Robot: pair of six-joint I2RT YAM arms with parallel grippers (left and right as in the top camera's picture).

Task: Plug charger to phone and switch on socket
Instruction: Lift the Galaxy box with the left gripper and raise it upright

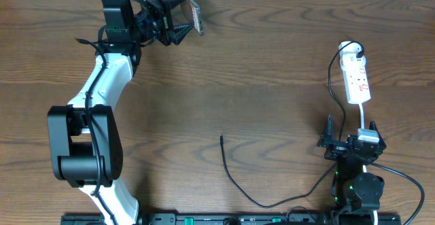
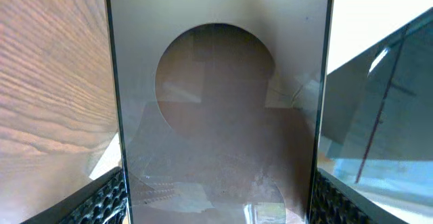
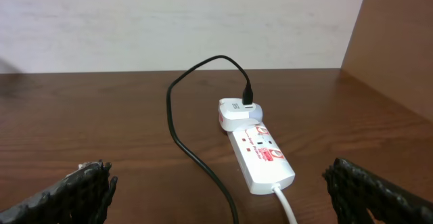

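My left gripper (image 1: pixel 182 15) is shut on the phone (image 1: pixel 196 15), held on edge above the table's far left. In the left wrist view the phone (image 2: pixel 216 116) fills the space between the fingers, its face showing a brownish oval. The charger cable (image 1: pixel 238 181) lies on the table, its free plug tip (image 1: pixel 221 138) near the middle. Its other end goes into the white plug head (image 3: pixel 238 112) on the socket (image 1: pixel 357 80), a white power strip at the right. My right gripper (image 1: pixel 348 142) is open and empty, just in front of the socket (image 3: pixel 260 158).
The strip's white cord (image 3: pixel 284 205) runs from its near end toward my right arm. The black cable (image 3: pixel 196 153) curves between my right fingers. The table's far edge meets a pale wall (image 3: pixel 183 21).
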